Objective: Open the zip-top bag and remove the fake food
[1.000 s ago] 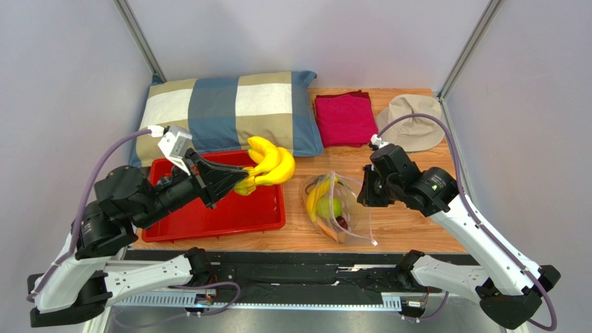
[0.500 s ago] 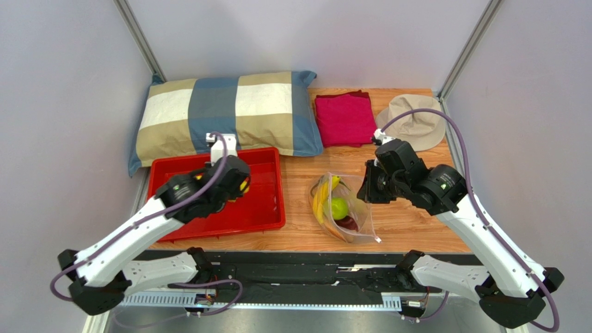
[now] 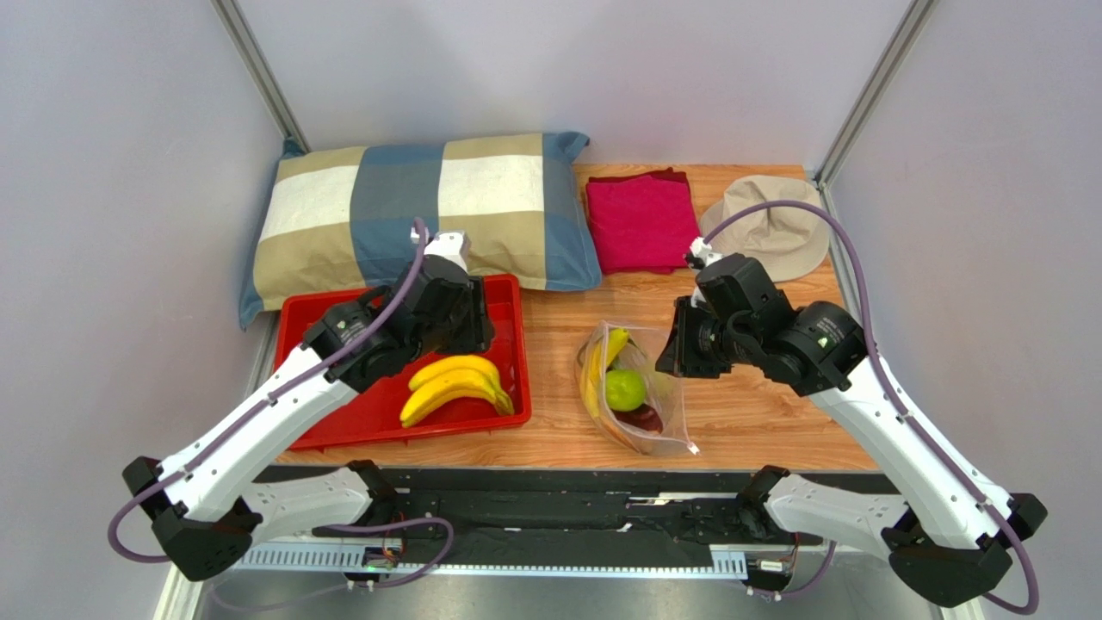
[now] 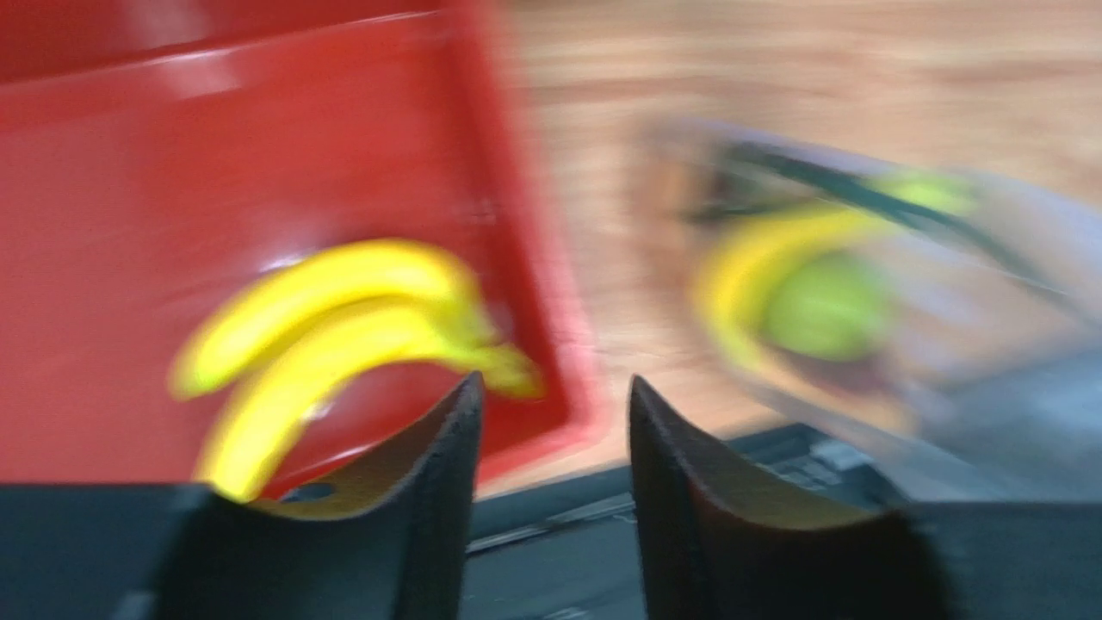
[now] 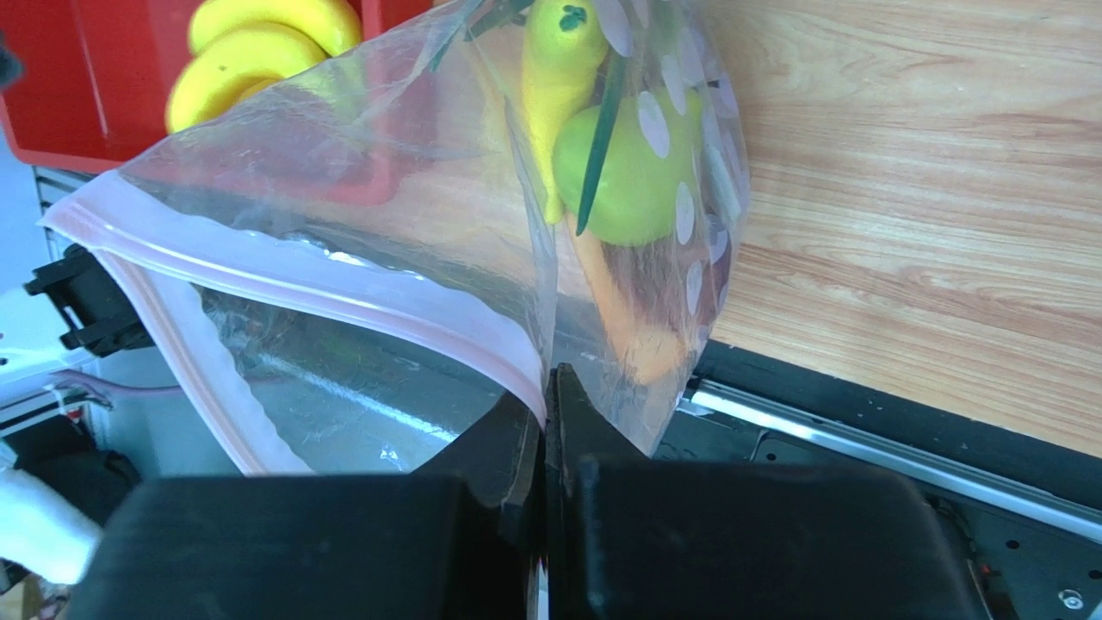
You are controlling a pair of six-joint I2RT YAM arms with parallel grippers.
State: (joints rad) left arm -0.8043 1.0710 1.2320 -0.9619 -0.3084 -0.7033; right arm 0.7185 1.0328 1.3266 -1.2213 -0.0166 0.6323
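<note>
The right end effector (image 5: 550,388) pinches the zip-top bag (image 3: 660,420) rim; the left end effector (image 4: 554,388), parted and empty, hangs over bananas (image 3: 453,385) in the red tray (image 3: 366,416), at the bag's nine o'clock.

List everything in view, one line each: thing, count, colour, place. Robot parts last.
pillow: one, blue, beige and white checks, back left
cloth: one, magenta, folded, back centre
hat: one, beige, back right
tray: one, red, front left
banana bunch: one, yellow, in the tray
zip-top bag: one, clear with pink zip strip, right of the tray
banana: at least one, yellow, inside the bag
green fruit: one, inside the bag
orange piece: one, inside the bag
table: one, wooden
left gripper: black, jaws open above the tray
right gripper: black, jaws shut on the bag's edge
</note>
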